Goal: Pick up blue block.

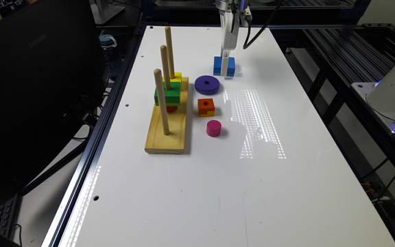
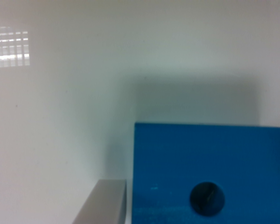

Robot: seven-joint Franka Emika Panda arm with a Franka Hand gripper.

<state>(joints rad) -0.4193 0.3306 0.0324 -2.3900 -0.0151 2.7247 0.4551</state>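
White bench point(image 1: 218, 192); Samsung-branded monitor point(image 1: 36, 85) alongside. Fingers point(image 1: 225, 65) straddle blue block point(image 1: 231, 66); not gripping it. One finger point(image 2: 102, 203) beside block.

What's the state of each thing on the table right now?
blue block: flat on table, gripper down around it, not lifted
green block: on middle peg
yellow block: on far peg
purple ring: loose, flat
orange-and-yellow cube: loose
pink cylinder: upright, loose

Robotics lab, white test table point(image 1: 218, 192), aluminium framing point(image 1: 348, 51), monitor point(image 1: 29, 96)
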